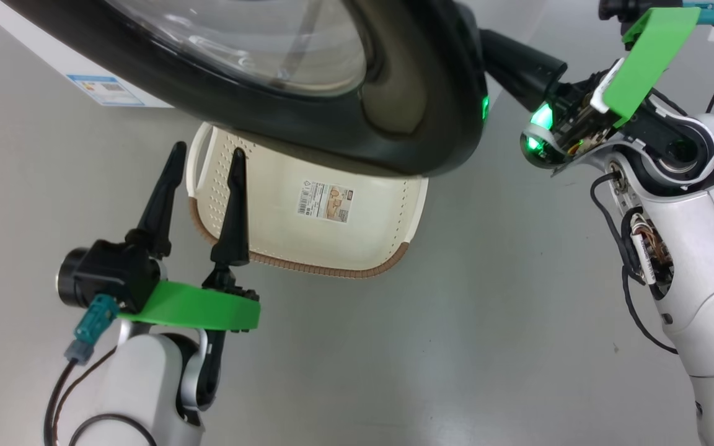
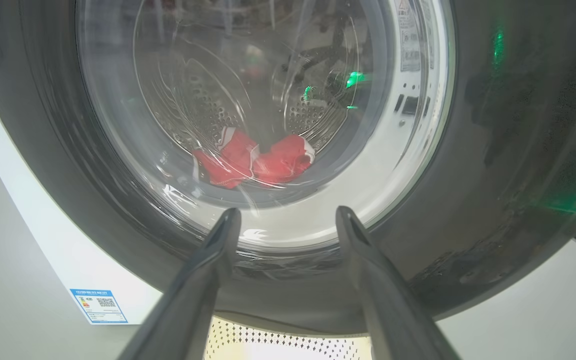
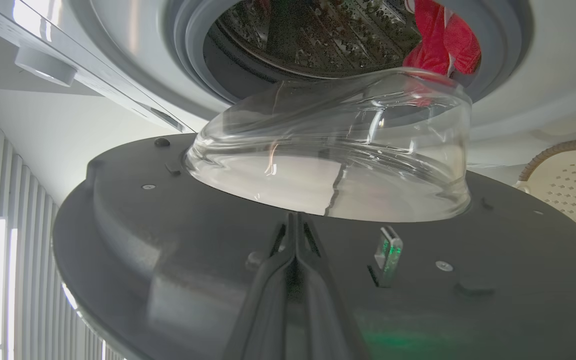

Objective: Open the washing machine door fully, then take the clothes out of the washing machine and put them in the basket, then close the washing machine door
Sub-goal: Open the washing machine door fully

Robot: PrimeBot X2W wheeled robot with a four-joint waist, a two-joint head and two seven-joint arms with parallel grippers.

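Note:
The washing machine door (image 1: 394,118) stands partly open, its black rim hanging over the basket (image 1: 332,248) on the floor. My left gripper (image 1: 207,155) is open and holds nothing, its fingers pointing at the basket's left end, in front of the door's outer face (image 2: 493,175). Red clothes (image 2: 253,162) lie in the drum, seen through the glass. My right gripper (image 3: 295,220) is shut, its tips against the door's grey inner face (image 3: 168,240), just below the glass bowl (image 3: 338,155). Beyond it are the drum (image 3: 308,35), the gasket (image 3: 188,50) and the clothes (image 3: 443,40).
The washing machine's white body (image 2: 43,225) carries a blue sticker (image 2: 99,305) low on its front. A door latch (image 3: 388,252) sticks up right of my right fingers. My right arm (image 1: 691,248) reaches in from the right. Grey floor (image 1: 456,341) lies around the basket.

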